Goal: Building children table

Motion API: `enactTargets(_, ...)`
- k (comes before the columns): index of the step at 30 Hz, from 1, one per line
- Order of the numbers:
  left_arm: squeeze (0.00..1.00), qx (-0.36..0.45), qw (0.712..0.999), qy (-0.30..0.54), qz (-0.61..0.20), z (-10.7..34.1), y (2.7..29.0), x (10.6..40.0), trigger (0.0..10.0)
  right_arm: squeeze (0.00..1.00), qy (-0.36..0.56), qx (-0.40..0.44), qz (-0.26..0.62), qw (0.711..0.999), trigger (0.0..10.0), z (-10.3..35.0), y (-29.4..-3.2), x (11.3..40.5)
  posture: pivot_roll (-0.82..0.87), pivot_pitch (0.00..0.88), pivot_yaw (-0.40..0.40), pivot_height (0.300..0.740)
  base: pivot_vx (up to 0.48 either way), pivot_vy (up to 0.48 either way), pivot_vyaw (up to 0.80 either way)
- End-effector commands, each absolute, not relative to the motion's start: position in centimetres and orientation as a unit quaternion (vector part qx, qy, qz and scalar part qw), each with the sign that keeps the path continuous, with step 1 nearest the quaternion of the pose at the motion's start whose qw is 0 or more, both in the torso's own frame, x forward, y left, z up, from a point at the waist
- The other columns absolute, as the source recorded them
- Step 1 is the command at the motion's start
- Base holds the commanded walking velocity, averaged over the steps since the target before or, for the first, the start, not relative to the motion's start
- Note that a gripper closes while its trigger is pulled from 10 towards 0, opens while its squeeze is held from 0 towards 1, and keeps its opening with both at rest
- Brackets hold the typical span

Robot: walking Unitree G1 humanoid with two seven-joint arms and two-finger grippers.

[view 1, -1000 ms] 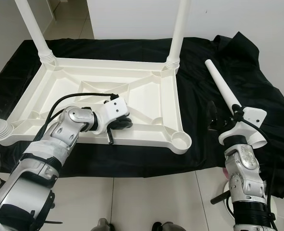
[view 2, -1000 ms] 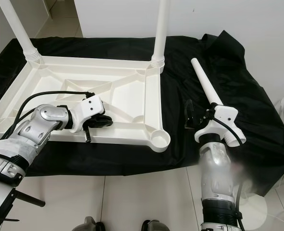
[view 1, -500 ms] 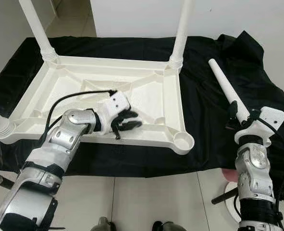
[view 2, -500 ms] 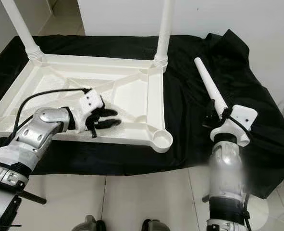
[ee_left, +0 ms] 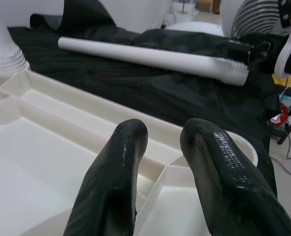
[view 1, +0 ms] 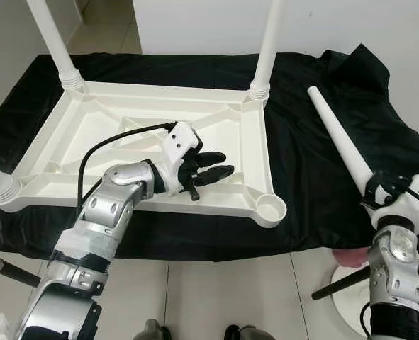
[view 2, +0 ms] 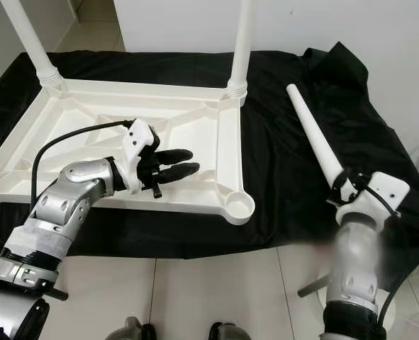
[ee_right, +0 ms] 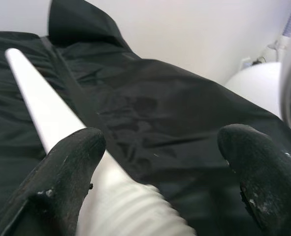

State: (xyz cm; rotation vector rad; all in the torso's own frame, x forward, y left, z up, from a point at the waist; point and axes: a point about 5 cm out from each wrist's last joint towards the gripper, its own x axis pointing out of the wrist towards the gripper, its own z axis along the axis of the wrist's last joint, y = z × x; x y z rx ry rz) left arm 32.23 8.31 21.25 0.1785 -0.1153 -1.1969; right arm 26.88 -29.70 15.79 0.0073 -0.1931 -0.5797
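On black cloth: upturned white tabletop (view 1: 88,134) has three legs fitted, near-right socket (view 1: 269,207) empty | loose leg (view 1: 337,138) lies right of it | right gripper (ee_right: 160,162) spread wide at its ribbed end, not clamped | left gripper (view 1: 213,165) slightly parted, empty, above the frame | judged: one leg left.

White plastic table top (view 1: 232,145) lies upside down on black cloth, two far legs (view 1: 269,42) standing upright in corner sockets; a loose tapered leg (view 1: 337,134) lies beside it
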Motion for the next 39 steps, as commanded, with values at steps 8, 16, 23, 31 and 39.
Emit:
enactTargets(8,0.00,0.068,0.867,-0.062,-0.489,21.3,8.4,32.4,10.0,0.75,-0.068,0.026,-0.234,0.969,10.0,14.9,-29.8,26.2,-0.06,0.134,0.010,0.740,0.000,0.000,0.00)
enactTargets(16,0.00,0.063,0.869,-0.065,-0.487,21.7,7.8,32.0,10.0,0.00,-0.024,0.021,-0.186,0.982,10.0,13.3,-30.8,26.2,-0.06,0.138,0.017,0.740,0.000,0.000,0.00)
enactTargets(23,0.00,0.060,0.868,-0.069,-0.488,21.7,7.3,31.6,10.0,0.00,-0.010,0.005,-0.138,0.990,10.0,12.5,-31.8,25.8,-0.06,0.137,0.022,0.740,0.000,0.000,0.00)
enactTargets(31,0.00,0.058,0.869,-0.070,-0.487,21.8,6.9,31.5,10.0,0.00,-0.017,0.009,-0.077,0.997,0.0,12.7,-31.7,26.6,-0.06,0.133,0.021,0.740,0.000,0.000,0.00)
enactTargets(39,0.00,0.058,0.873,-0.072,-0.478,21.7,6.9,31.4,10.0,0.00,-0.006,0.015,-0.036,0.999,0.0,12.1,-31.6,27.5,-0.05,0.129,0.013,0.740,0.000,0.000,0.00)
